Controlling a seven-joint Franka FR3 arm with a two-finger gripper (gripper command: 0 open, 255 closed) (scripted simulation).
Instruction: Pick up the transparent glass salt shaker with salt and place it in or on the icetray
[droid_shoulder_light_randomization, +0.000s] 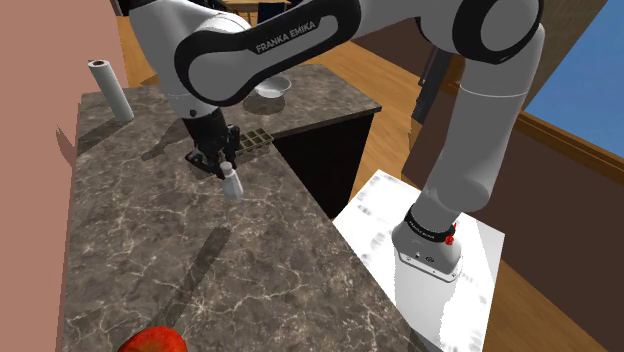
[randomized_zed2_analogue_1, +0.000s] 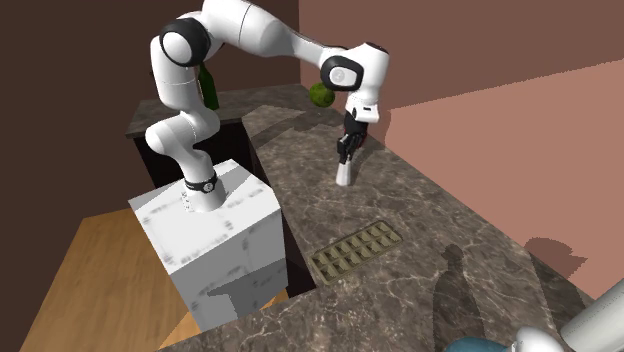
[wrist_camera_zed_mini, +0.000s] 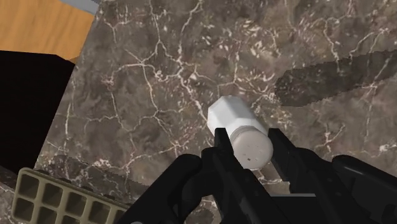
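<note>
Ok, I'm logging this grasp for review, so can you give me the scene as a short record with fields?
target: white salt shaker, held above the dark marbled counter
gripper: gripper shut on the shaker's cap, from above
destination: ice tray, on the same counter, apart from the shaker
task state: shaker not yet in the tray
also there: bowl, upright white roll
</note>
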